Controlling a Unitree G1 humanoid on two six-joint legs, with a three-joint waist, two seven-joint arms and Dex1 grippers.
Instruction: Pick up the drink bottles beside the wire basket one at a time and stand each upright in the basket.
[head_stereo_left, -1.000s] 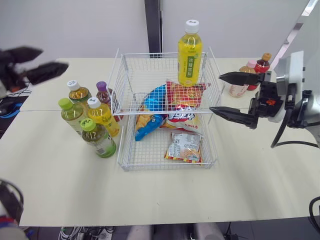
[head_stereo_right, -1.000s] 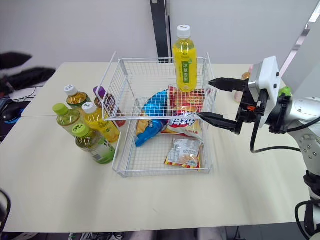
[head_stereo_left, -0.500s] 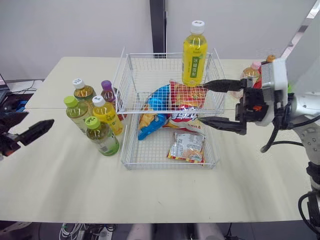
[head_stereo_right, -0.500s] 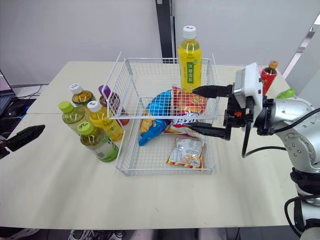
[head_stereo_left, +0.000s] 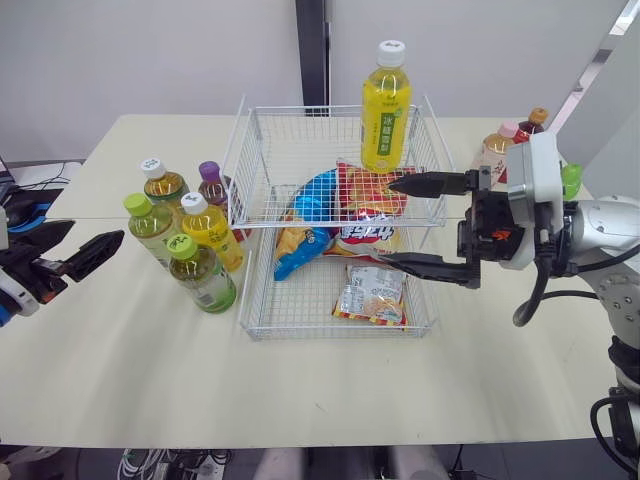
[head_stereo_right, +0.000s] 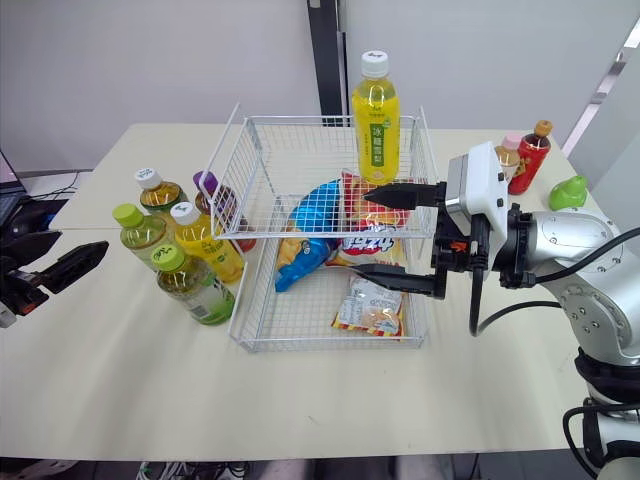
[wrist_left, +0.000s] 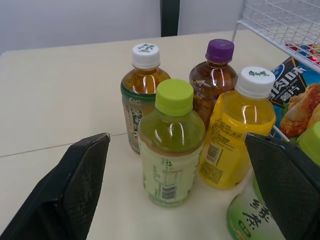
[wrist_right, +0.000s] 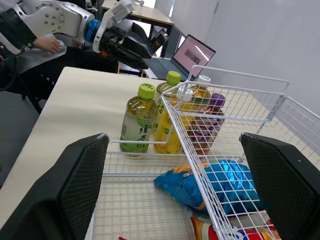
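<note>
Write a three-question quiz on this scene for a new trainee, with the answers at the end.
1. True or false: the yellow bottle at the back of the wire basket stands upright.
2. How many bottles stand grouped on the table at the robot's left of the basket? A) three B) five C) seven
3. Which gripper reaches over the basket, and are its fingers open or shut?

Key: 1 true. 2 B. 3 the right gripper, open.
</note>
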